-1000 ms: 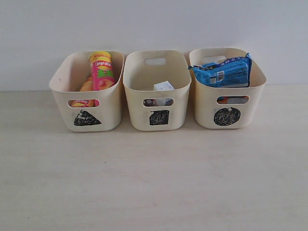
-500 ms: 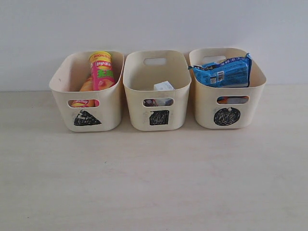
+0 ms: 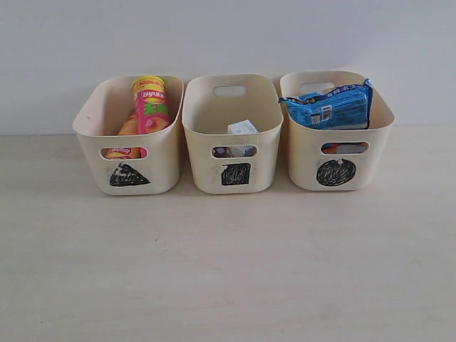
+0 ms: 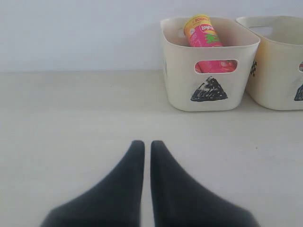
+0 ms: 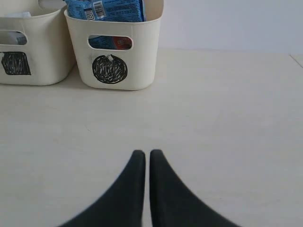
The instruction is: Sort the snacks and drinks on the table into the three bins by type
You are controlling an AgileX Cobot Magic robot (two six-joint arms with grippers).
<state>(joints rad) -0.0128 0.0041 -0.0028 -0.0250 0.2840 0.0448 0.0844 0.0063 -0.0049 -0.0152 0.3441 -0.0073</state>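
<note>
**Exterior view: sorting looks finished**

Three bins line the far edge of the surface [image 3: 228,271], one type in each. The triangle bin [image 3: 160,160] holds the pink chip can [image 3: 151,107], which leans. The square bin [image 3: 199,160] holds a white carton [image 3: 242,127], and the circle bin [image 3: 303,160] holds the blue bag [image 3: 331,107]. The left jaws and right jaws are clenched on nothing, well above bare surface, apparently because nothing is left to sort.
</note>
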